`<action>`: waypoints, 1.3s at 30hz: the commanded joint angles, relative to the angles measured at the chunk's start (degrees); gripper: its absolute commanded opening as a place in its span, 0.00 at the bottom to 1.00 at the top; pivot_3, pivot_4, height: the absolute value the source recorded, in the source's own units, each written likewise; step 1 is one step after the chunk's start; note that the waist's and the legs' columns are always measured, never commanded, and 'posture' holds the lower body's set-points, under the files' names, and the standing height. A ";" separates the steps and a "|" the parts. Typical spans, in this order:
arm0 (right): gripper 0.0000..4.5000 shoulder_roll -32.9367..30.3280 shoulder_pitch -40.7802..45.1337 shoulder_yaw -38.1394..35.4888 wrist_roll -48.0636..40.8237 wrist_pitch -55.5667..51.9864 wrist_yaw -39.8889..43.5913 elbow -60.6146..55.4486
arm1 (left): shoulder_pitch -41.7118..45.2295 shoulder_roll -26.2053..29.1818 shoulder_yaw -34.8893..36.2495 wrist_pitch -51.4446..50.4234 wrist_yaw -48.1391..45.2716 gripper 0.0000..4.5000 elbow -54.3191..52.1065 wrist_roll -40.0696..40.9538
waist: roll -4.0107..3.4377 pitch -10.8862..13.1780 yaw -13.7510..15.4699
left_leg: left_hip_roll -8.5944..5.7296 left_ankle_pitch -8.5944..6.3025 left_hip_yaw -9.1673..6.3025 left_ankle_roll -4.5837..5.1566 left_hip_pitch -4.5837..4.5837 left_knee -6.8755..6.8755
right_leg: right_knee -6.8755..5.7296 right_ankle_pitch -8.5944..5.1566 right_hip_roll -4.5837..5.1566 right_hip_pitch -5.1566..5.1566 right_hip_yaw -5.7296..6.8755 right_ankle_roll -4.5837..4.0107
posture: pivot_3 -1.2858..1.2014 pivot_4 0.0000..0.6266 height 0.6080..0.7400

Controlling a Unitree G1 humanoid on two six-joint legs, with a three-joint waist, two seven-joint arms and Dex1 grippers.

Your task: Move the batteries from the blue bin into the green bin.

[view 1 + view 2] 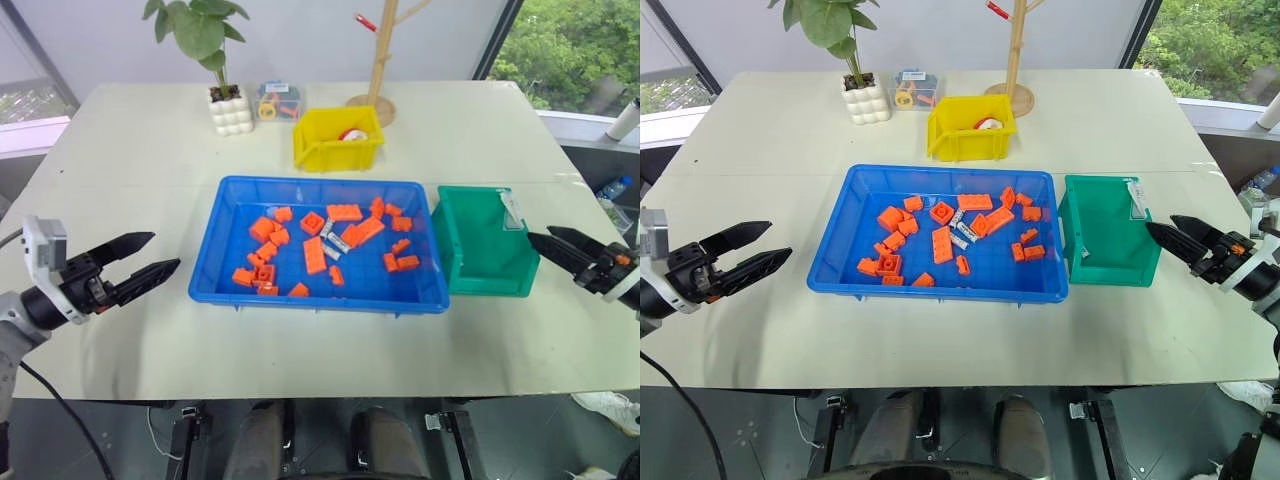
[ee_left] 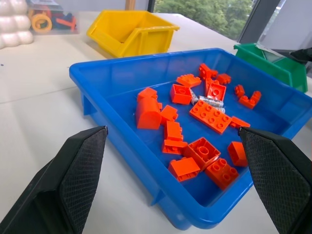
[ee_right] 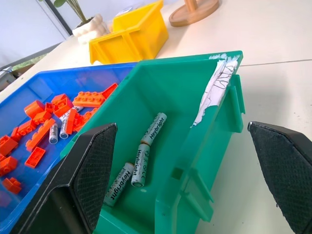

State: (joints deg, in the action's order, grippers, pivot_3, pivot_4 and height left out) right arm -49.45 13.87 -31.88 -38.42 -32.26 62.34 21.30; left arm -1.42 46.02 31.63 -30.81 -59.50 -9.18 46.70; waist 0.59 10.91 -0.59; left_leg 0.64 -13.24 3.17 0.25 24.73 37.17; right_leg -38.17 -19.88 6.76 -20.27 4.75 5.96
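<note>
Batteries (image 3: 147, 145): three in green bin (image 3: 204, 122), some in blue bin (image 1: 215, 250); both fingers spread, empty

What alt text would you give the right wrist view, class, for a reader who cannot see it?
Three silver-grey cylindrical batteries lie in the deep green plastic bin, seen between the right gripper's two open black fingers. Beside it, the shallow blue plastic tray holds orange toy bricks and more batteries, with a yellow plastic bin behind.
</note>
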 commanded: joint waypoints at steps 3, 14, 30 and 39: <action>0.98 -0.46 0.55 -0.83 -0.93 -0.13 -0.45 -2.57 | 1.51 0.04 0.38 1.91 0.72 1.00 -0.41 -0.81 | 0.00 0.00 0.04 | 0.00 -0.01 0.00 0.01 0.00 0.00 | 0.00 0.00 0.00 0.00 0.00 0.00 | 0.52 0.24 1.00; 0.98 1.06 11.01 4.31 -1.43 -3.79 -6.87 -10.63 | 13.08 4.69 -3.34 0.12 -2.38 1.00 4.04 -0.92 | -0.01 0.00 -0.06 | 0.01 0.03 0.01 -0.04 0.00 -0.02 | -0.02 0.00 -0.04 -0.03 0.00 0.00 | 0.52 0.24 1.00; 0.98 10.22 25.72 24.61 -3.96 -22.29 -17.97 -30.66 | 18.32 2.77 -13.41 -7.41 -5.37 1.00 1.05 0.97 | 0.02 0.03 -0.07 | -0.01 0.03 0.01 -0.05 0.02 -0.06 | -0.03 0.00 -0.01 -0.09 -0.02 0.00 | 0.52 0.24 1.00; 0.98 24.44 30.48 34.22 -2.89 -33.30 -27.36 -27.74 | 17.43 0.13 -14.36 -5.42 -2.97 1.00 -1.48 -0.45 | 0.03 0.02 0.02 | -0.05 0.03 -0.04 -0.05 0.04 -0.05 | -0.06 0.00 -0.01 -0.09 -0.03 0.00 | 0.52 0.24 1.00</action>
State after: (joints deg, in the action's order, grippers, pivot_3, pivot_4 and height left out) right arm -26.21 42.77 2.12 -41.34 -64.35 36.49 -5.81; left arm 15.82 46.40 16.63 -37.66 -63.01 -8.71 46.56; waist 0.62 10.93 -0.58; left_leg 0.59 -13.20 3.13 0.20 24.77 37.12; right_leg -38.24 -19.88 6.76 -20.37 4.73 5.96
